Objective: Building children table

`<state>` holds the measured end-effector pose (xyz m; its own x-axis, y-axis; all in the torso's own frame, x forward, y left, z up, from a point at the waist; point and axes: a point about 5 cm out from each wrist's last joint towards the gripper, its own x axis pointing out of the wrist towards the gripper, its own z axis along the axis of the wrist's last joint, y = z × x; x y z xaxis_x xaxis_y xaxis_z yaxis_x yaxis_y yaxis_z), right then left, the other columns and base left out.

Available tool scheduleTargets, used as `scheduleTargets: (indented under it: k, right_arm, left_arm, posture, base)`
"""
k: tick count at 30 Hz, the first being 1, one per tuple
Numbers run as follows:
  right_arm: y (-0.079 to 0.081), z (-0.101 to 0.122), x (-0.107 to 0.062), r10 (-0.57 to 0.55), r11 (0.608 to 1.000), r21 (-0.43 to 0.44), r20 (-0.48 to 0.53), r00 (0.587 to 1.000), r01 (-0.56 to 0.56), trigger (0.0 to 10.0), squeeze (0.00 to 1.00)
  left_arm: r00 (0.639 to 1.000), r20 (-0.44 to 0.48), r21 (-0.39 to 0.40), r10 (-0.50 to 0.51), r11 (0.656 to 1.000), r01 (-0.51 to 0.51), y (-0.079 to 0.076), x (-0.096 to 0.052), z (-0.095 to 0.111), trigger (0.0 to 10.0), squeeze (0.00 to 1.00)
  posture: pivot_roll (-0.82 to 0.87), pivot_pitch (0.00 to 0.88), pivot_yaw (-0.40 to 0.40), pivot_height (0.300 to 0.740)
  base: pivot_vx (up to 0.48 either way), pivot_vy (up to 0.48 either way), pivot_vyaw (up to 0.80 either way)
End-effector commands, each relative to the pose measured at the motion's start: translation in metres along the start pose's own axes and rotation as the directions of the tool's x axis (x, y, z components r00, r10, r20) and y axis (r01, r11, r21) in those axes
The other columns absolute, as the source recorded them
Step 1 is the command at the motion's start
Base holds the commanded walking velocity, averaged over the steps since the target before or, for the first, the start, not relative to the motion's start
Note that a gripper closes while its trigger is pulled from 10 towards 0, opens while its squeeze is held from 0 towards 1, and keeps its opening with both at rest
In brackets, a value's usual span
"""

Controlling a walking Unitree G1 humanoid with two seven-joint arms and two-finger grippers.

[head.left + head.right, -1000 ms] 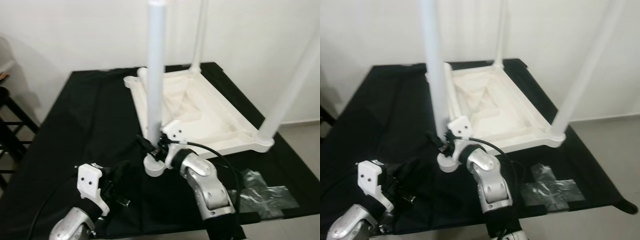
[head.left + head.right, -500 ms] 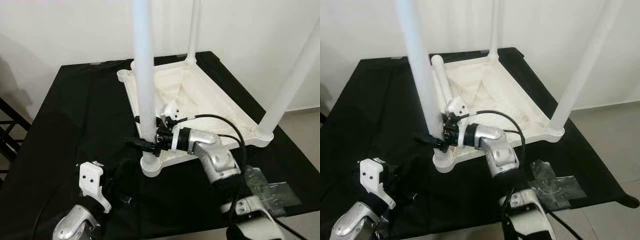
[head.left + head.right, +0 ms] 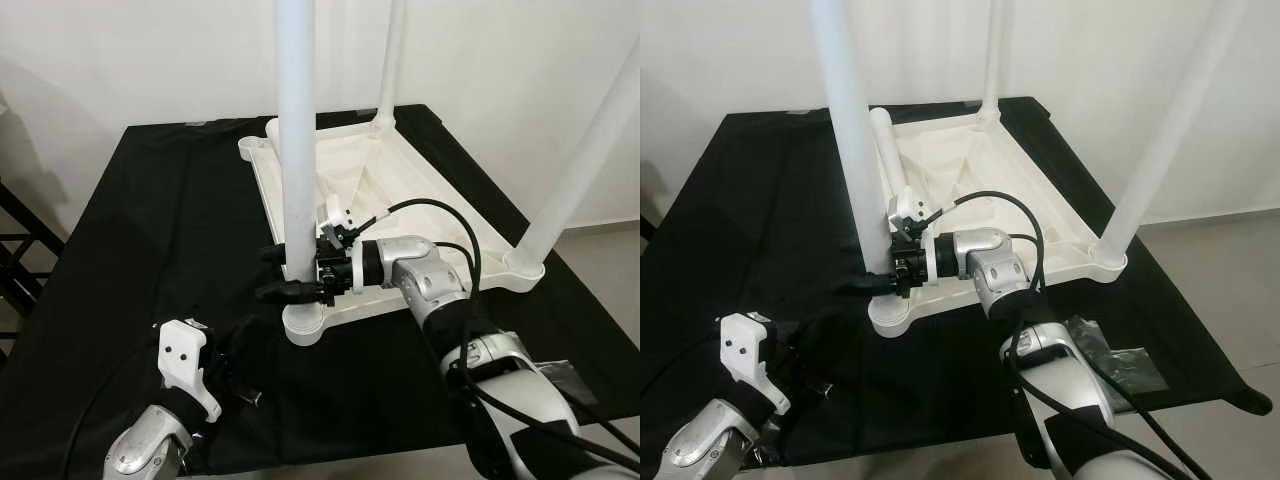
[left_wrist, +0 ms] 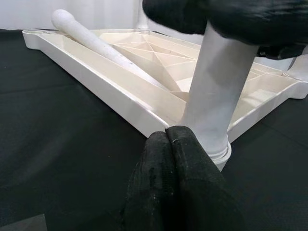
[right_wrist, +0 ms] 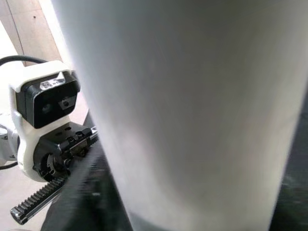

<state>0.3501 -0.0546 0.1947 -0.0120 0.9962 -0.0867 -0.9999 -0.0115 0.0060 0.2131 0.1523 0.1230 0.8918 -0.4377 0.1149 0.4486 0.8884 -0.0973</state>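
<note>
A white children's table (image 3: 258, 190) lies upside down on a black cloth (image 3: 150, 220). Three white legs stand up from its corners: a near-left leg (image 3: 297, 120), a far leg (image 3: 390, 60) and a right leg (image 3: 585, 170). A loose leg (image 3: 885, 150) lies inside the underside, also seen in the left wrist view (image 4: 96, 41). My right gripper (image 3: 278, 272) reaches in from the right and is shut on the near-left leg just above its socket, one finger on each side. My left gripper (image 4: 168, 137) is shut on nothing, low over the cloth in front of that corner.
A crumpled clear plastic bag (image 3: 1120, 365) lies on the cloth at the near right. A dark stand (image 3: 20, 250) is off the cloth's left side. A white wall stands close behind. The cloth's front edge is near my arms.
The camera has shifted. My right arm has swung from the near side to the right side of the near-left leg, gripping it slightly higher. The left gripper stays put.
</note>
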Motion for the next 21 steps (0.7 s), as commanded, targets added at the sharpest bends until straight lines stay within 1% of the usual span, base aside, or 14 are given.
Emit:
scheduleTargets:
  k: [1,7,9,10,12,14,15,16,17,18,19,20,21]
  right_arm:
    - [0.001,0.002,0.007,0.026,1.000,-0.013,0.011,1.000,-0.026,0.0,0.00]
    - [-0.001,-0.003,0.000,0.016,1.000,-0.016,0.018,1.000,-0.015,0.0,0.00]
    - [-0.003,-0.004,-0.005,-0.035,0.999,-0.020,0.035,0.999,0.036,0.0,0.00]
    - [-0.003,-0.004,-0.005,-0.035,0.999,-0.020,0.035,0.999,0.036,0.0,0.00]
    - [-0.004,-0.006,-0.008,-0.090,0.996,-0.013,0.044,0.995,0.091,0.0,0.00]
    - [-0.001,-0.016,-0.006,-0.198,0.980,0.001,0.031,0.980,0.198,0.0,0.00]
    - [0.000,-0.019,-0.006,-0.225,0.974,0.004,0.027,0.974,0.224,0.0,0.00]
    - [0.000,-0.019,-0.006,-0.225,0.974,0.004,0.027,0.974,0.224,0.0,0.00]
    - [-0.004,-0.029,-0.003,-0.558,0.830,0.053,0.049,0.828,0.556,0.0,0.00]
    - [0.005,-0.044,-0.004,-0.734,0.675,0.131,0.025,0.679,0.726,0.0,0.00]
    - [0.005,-0.044,-0.004,-0.734,0.675,0.131,0.025,0.679,0.726,0.0,0.00]
    - [0.022,-0.057,0.001,-0.794,0.601,0.149,-0.001,0.608,0.785,0.0,0.00]
    - [0.038,-0.068,0.009,-0.796,0.593,0.172,-0.021,0.605,0.787,0.0,0.00]
  left_arm:
    - [1.000,-0.014,0.010,0.003,1.000,-0.003,0.000,-0.002,-0.003,10.0,0.00]
    - [1.000,-0.012,0.007,0.000,1.000,0.000,0.000,-0.002,-0.003,10.0,0.00]
    - [1.000,-0.011,0.006,0.000,1.000,0.000,0.000,-0.001,-0.003,10.0,0.00]
    - [1.000,-0.011,0.006,0.000,1.000,0.000,0.000,-0.001,-0.003,10.0,0.00]
    - [1.000,-0.010,0.007,0.000,1.000,0.000,0.000,-0.001,-0.002,10.0,0.00]
    - [1.000,-0.007,0.007,0.003,1.000,-0.003,0.000,-0.002,-0.002,10.0,0.00]
    - [1.000,-0.007,0.007,0.003,1.000,-0.003,0.000,-0.002,-0.002,10.0,0.00]
    - [1.000,-0.007,0.007,0.003,1.000,-0.003,0.000,-0.002,-0.002,10.0,0.00]
    - [1.000,-0.006,0.008,0.005,1.000,-0.005,0.000,-0.003,-0.001,10.0,0.00]
    - [1.000,-0.005,0.009,0.007,1.000,-0.007,0.000,-0.003,-0.001,10.0,0.00]
    - [1.000,-0.005,0.009,0.007,1.000,-0.007,0.000,-0.003,-0.001,10.0,0.00]
    - [1.000,-0.004,0.010,0.008,1.000,-0.008,0.001,-0.003,0.000,10.0,0.00]
    - [1.000,-0.004,0.011,0.009,1.000,-0.009,0.002,-0.003,0.000,10.0,0.00]
  posture:
    - [0.04,0.061,0.014,0.740]
    - [0.04,0.064,0.019,0.740]
    - [0.04,0.064,0.019,0.740]
    - [0.04,0.064,0.019,0.740]
    - [0.03,0.067,0.015,0.740]
    - [0.03,0.074,0.004,0.740]
    - [0.03,0.074,0.004,0.740]
    - [0.03,0.074,0.004,0.740]
    - [0.02,0.078,-0.001,0.740]
    - [0.02,0.080,-0.003,0.740]
    - [0.02,0.080,-0.003,0.740]
    - [0.02,0.093,0.010,0.740]
    - [0.01,0.087,0.017,0.740]
  base:
    - [0.000,0.000,0.00]
    - [0.000,0.000,0.00]
    - [0.000,0.000,0.00]
    - [0.000,0.000,0.00]
    - [0.000,0.000,0.00]
    - [0.000,0.000,0.00]
    - [0.000,0.000,0.00]
    - [0.000,0.000,0.00]
    - [0.000,0.000,0.00]
    - [0.000,0.000,0.00]
    - [0.000,0.000,0.00]
    - [0.000,0.000,0.00]
    - [0.000,0.000,0.00]
